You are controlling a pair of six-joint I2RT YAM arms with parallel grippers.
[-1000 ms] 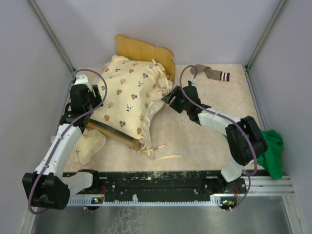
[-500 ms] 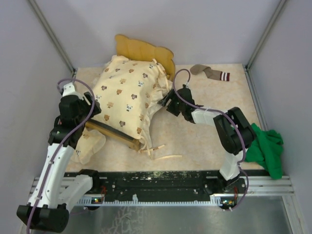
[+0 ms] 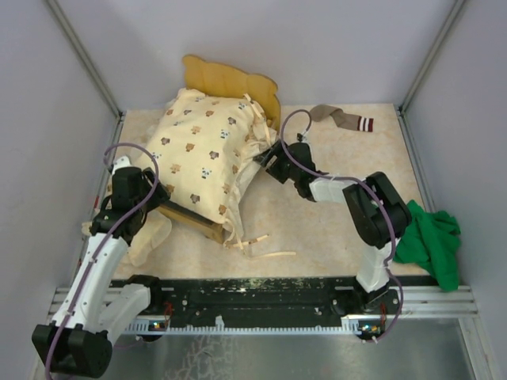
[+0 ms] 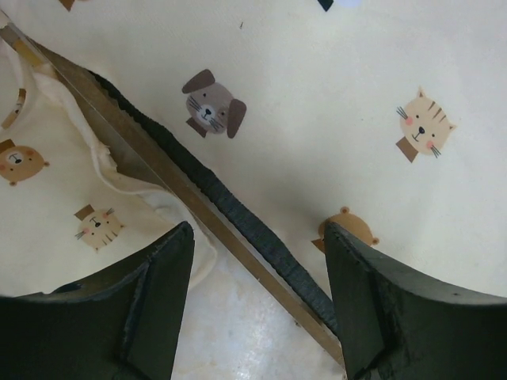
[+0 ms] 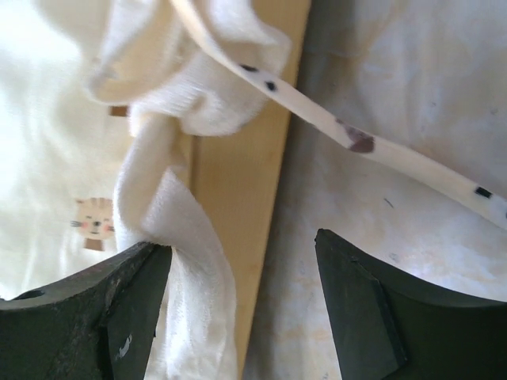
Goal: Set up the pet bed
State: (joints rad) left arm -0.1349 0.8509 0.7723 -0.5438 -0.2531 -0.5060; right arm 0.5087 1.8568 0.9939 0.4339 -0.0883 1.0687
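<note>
The pet bed (image 3: 231,82) stands at the back left; its wavy wooden headboard rises behind a cream animal-print quilt (image 3: 203,150) heaped over the frame. My left gripper (image 3: 147,190) is open at the bed's near-left side. In the left wrist view its jaws (image 4: 257,293) straddle the wooden side rail (image 4: 198,207) and its dark fabric edge (image 4: 242,218) without touching them. My right gripper (image 3: 273,163) is open at the bed's right side. The right wrist view has a wooden rail (image 5: 234,182) between its jaws (image 5: 242,301), with a fold of quilt (image 5: 186,269) against the left finger.
A cream pillow (image 3: 150,236) lies on the table under the bed's near-left corner. Loose quilt ties (image 3: 265,247) trail on the table in front. A grey striped sock (image 3: 342,119) lies at the back right, and a green cloth (image 3: 434,241) is bunched at the right edge.
My left arm has pulled back toward the near edge, along the bed's left side. My right gripper's jaws have spread wider and its elbow has swung in. The quilt shifted slightly.
</note>
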